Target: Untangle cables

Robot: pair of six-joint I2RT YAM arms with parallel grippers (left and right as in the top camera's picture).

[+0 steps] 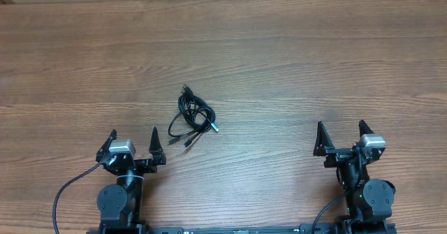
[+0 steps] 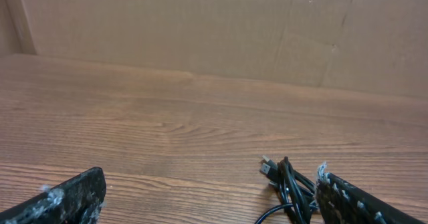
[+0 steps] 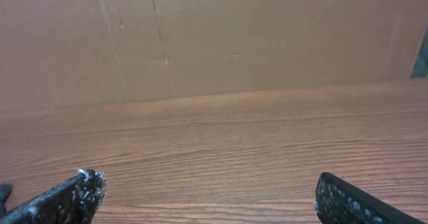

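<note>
The cables [image 1: 191,115] lie in one small black bunch of loops on the wooden table, left of centre, with plug ends sticking out at the top and lower right. My left gripper [image 1: 133,137] stands open just below and left of the bunch, nothing between its fingers. In the left wrist view the cables [image 2: 289,187] sit beside the right fingertip [image 2: 348,200], partly hidden by it. Far off at the lower right, my right gripper [image 1: 341,130] is open and empty; in its wrist view only bare wood lies between the fingers [image 3: 67,197].
The wooden table [image 1: 293,59] stretches wide around the bunch. A brown cardboard wall [image 2: 200,30] stands along the far edge. Thick black wires [image 1: 66,192] trail from the arm bases at the near edge.
</note>
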